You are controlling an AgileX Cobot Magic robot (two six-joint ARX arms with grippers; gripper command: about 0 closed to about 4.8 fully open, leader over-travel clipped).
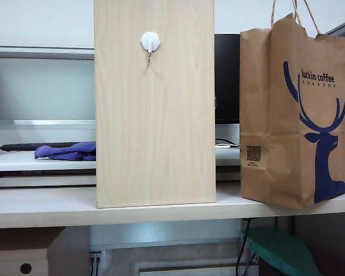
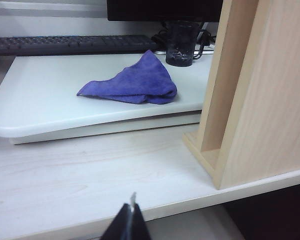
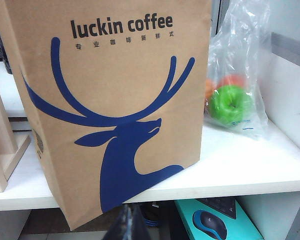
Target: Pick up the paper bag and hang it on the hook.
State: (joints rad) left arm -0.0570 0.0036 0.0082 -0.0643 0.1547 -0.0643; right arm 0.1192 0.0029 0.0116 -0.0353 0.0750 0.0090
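Paper bag [image 1: 299, 115] overhangs the table's edge [image 1: 103, 215]; left gripper [image 2: 131, 220] and right gripper [image 3: 128, 220] jaws closed, empty.

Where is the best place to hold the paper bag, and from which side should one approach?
Probably the loop handles standing above the upright paper bag, approached from above: its flat sides look too wide to pinch, and a free loop can slip over the hook.
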